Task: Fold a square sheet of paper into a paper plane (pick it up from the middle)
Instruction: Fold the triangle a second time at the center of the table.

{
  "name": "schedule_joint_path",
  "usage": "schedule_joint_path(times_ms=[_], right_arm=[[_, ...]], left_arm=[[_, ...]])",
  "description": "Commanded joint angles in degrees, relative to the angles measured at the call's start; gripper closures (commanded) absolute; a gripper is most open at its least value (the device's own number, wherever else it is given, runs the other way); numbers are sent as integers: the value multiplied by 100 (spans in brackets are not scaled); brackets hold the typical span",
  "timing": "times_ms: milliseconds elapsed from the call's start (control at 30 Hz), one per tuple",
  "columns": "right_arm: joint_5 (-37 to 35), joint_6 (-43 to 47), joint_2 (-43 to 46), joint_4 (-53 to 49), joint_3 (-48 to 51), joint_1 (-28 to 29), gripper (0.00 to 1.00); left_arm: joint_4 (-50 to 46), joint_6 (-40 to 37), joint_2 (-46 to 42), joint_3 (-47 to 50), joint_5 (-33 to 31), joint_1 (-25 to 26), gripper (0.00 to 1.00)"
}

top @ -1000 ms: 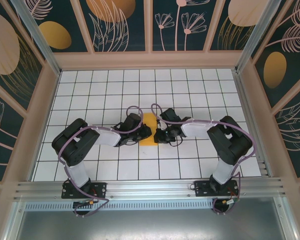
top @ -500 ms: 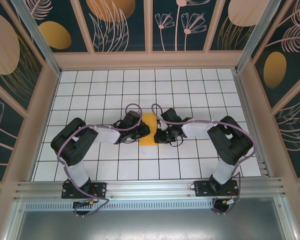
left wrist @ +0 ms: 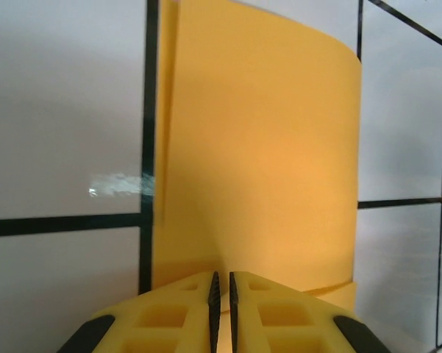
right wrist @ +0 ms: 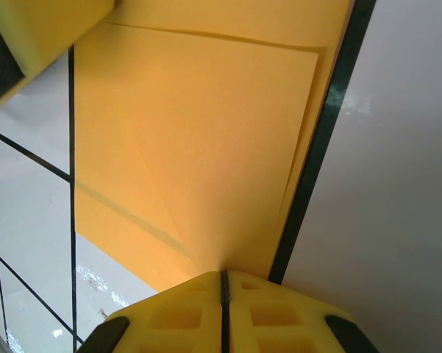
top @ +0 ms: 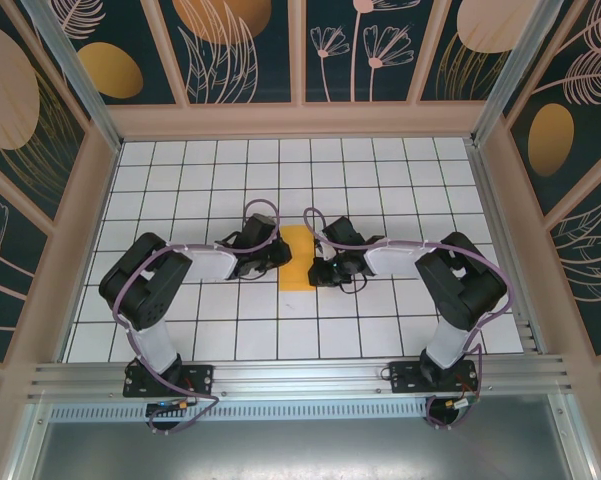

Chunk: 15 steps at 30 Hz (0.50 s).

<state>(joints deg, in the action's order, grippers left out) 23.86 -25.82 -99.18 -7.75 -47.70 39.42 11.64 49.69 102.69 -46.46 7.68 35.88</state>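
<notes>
Aluminium rail: nearest of all, well short of the sheet of paper. Both arm bases are bolted to it, one to either side of the sheet's line.

Left gripper: at the sheet's left edge.
- Yellow plastic fingers with hollow square cells and black ribbed pads.
- Jaws drawn almost together, with only a thin slit between the pads.
- Tips cover part of the sheet's left side. Cannot tell whether paper is nipped between them.

Right gripper: at the sheet's right edge, toward its near corner.
- Same yellow fingers, pressed tight with a hairline between them.
- The sheet runs right up to the tips. Cannot tell whether it is pinched.

Sheet: lies between the two grippers in the middle of the tiled table.
- Thin, matte, orange-yellow paper, folded to a narrow rectangle.
- Layers overlap, and a lower one peeks out past the upper along one side.
- Straight creases, one of them a diagonal running toward the right gripper's tips.
- In the left wrist view the top layer's far corner curves.

Table: glossy white square tiles with black grid lines and soft glare, on all sides of the sheet.

Purple cables: loop off each wrist, flanking the sheet's far end.

Beyond the sheet: a pale wooden frame, then dark teal wall panels with line-drawn flowers and orange ovals.
</notes>
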Motion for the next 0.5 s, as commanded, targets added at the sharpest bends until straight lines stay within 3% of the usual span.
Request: schedule_joint_path(times_ms=[0, 167, 300, 467], right_arm=[[-654, 60, -358, -878, 376, -46, 89], [-653, 52, -328, -882, 367, -40, 89], [-654, 27, -262, -897, 332, -40, 89], [-610, 16, -269, -882, 298, -40, 89]], left_arm=[[-742, -324, 106, -121, -957, -209, 83], [-938, -448, -54, -286, -1131, -216, 83], [-778, -457, -845, -184, -1051, -217, 82], [-169, -224, -1369, 160, -315, -172, 81]])
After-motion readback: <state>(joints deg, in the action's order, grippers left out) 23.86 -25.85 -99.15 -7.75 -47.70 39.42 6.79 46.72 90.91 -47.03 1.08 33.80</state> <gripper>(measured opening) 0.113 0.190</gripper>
